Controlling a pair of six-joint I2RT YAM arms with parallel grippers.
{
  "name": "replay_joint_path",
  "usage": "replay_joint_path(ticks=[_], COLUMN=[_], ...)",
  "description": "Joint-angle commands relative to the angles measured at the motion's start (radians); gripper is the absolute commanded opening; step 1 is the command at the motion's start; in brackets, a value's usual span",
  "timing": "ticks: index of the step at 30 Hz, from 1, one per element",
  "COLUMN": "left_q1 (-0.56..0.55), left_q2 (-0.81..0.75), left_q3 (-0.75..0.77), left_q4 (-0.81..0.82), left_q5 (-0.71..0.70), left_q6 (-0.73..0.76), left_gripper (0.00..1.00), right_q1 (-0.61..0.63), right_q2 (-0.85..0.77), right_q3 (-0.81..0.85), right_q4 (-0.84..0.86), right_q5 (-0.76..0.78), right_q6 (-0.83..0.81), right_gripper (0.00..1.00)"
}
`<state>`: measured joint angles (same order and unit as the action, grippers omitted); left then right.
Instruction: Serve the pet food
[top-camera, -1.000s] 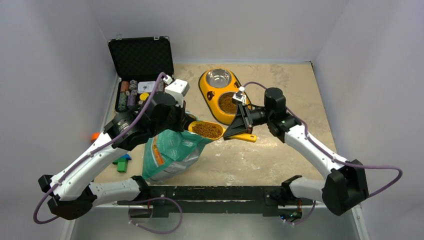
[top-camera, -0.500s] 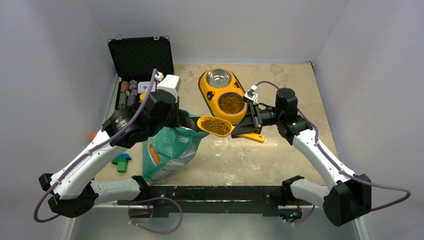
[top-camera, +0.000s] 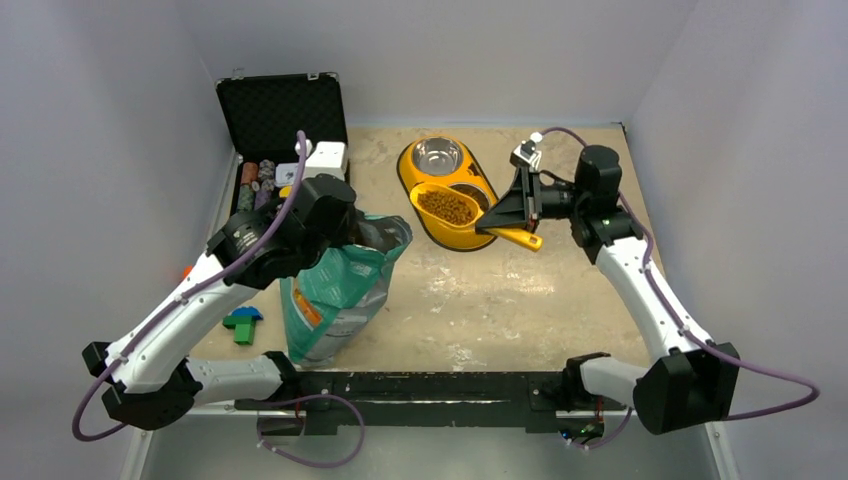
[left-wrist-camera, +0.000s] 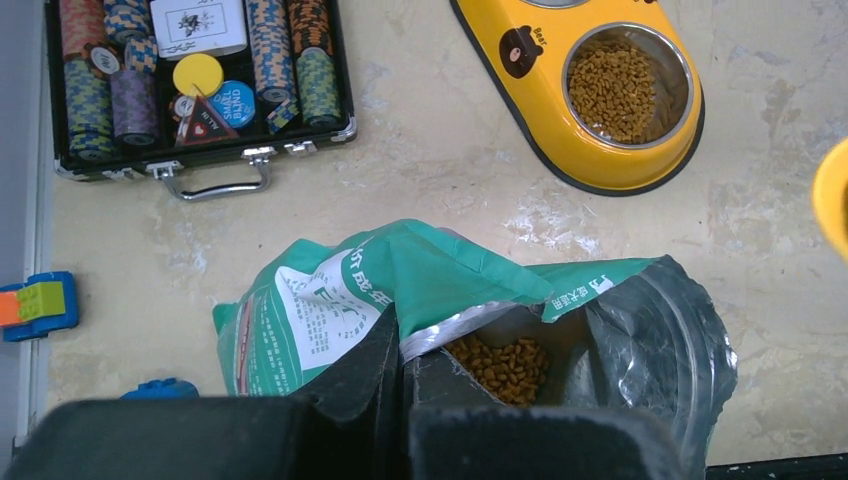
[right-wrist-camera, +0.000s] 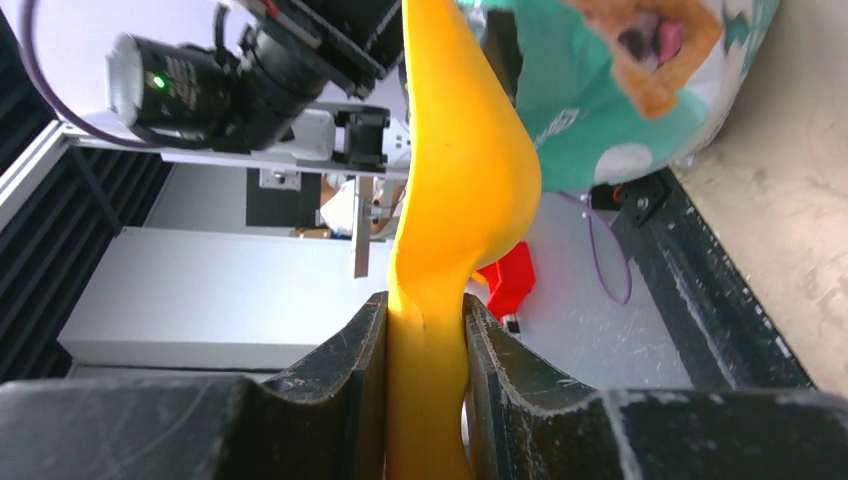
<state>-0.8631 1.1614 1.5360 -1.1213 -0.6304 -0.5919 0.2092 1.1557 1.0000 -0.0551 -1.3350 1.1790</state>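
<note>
The teal-green pouch (top-camera: 340, 290) stands on the table with its mouth open. My left gripper (top-camera: 355, 228) is shut on the pouch's rim, seen close in the left wrist view (left-wrist-camera: 405, 360). Brown kibble (left-wrist-camera: 505, 365) lies inside the pouch (left-wrist-camera: 400, 290). My right gripper (top-camera: 503, 220) is shut on the handle of a yellow scoop (top-camera: 447, 207). The scoop is full of kibble and hangs over the near bowl of the yellow feeder (top-camera: 410, 165). That bowl (left-wrist-camera: 615, 88) holds kibble. The right wrist view shows the scoop's underside (right-wrist-camera: 460, 200) between my gripper's (right-wrist-camera: 425, 330) jaws.
The feeder's far steel bowl (top-camera: 437, 155) is empty. An open black case of poker chips (top-camera: 275, 150) stands at the back left. Green and blue toy blocks (top-camera: 240, 325) and an orange piece (top-camera: 190, 272) lie at the left edge. White walls enclose the table.
My right gripper has carried the full scoop from the pouch's mouth back and to the right, over the feeder's near bowl. My left gripper has kept its hold and shifted slightly back.
</note>
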Motion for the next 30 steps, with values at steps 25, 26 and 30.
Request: replay_joint_path(ticks=[25,26,30], left_q1=[0.024,0.023,0.023], left_q2=[-0.177,-0.176,-0.181], left_q3=[0.09,0.09,0.087], left_q4=[-0.022,-0.022,-0.02], left_q5=[-0.134,-0.136,-0.142], left_q6=[0.063,0.064,0.077], left_gripper=[0.0,0.0,0.0], right_q1=[-0.111,-0.111,-0.11], right_q2=[0.86,0.871,0.893], right_q3=[0.434,0.443,0.494], right_q4=[0.303,0.266,0.074], right_q5=[0.335,0.341,0.398], right_q6=[0.084,0.072,0.026], right_gripper=[0.0,0.0,0.0])
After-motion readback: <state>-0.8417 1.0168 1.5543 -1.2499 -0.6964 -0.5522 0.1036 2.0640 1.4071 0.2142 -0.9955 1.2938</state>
